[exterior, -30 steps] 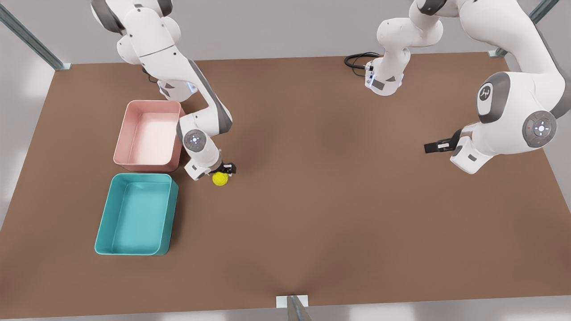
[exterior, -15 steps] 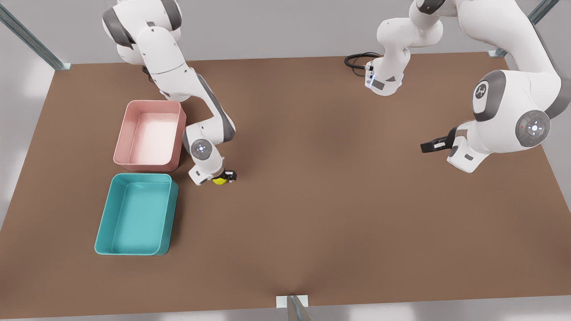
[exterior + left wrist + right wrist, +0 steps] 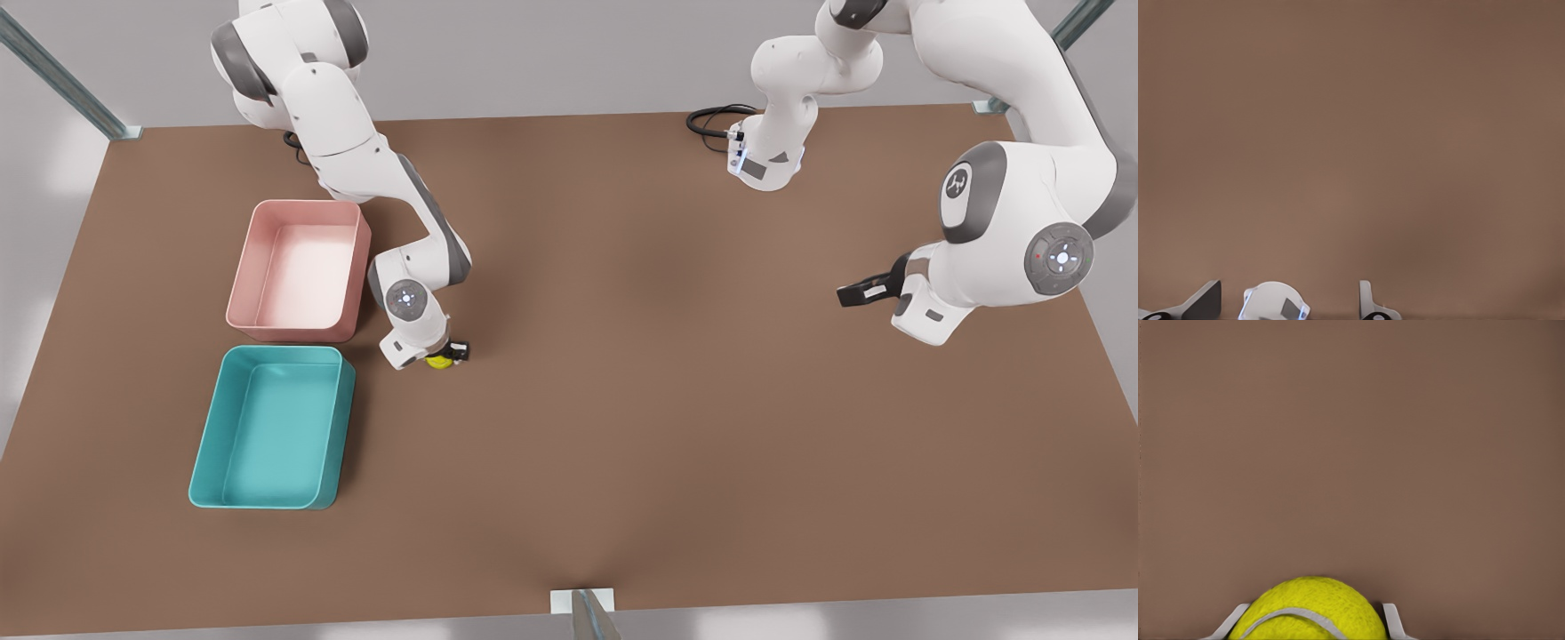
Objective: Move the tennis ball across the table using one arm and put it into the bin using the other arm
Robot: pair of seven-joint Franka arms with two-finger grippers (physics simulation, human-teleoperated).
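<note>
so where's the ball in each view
Front view: the ball lies on the table, just off the front view's right of the pink bin and teal bin, under the right gripper.
Right wrist view: the ball sits between that gripper's fingers.
Left wrist view: not in it; bare table.
Shared landmark: the brown table. The left gripper waits far off.
</note>
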